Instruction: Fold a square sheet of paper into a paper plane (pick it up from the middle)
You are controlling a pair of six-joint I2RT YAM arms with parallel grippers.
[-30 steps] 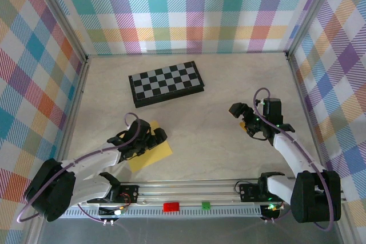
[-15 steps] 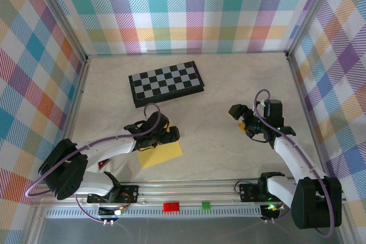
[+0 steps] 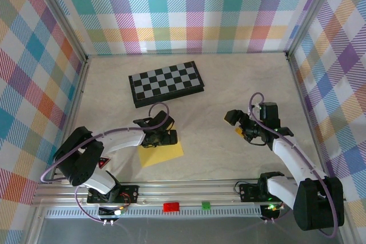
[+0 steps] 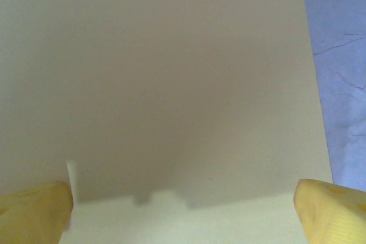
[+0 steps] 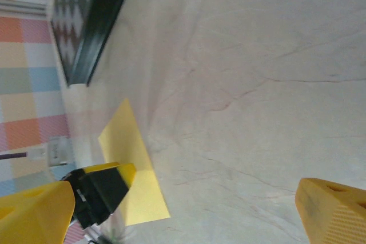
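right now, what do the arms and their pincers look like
The left arm and right arm have white links, black joints and a looping purple cable each. The left pincer and right pincer are black with ribbed yellow fingertips.

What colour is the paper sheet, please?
Plain yellow; the sheet shows best in the top external view.

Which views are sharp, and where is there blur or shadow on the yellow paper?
Top external: sharp, evenly lit, the square sheet of paper crisp at the left gripper. Left wrist: very close, the paper is soft and mostly under a broad shadow, with a brighter strip at the bottom; the left fingertips are blurred. Right wrist: the table veins are clear, the right fingertips blurred.
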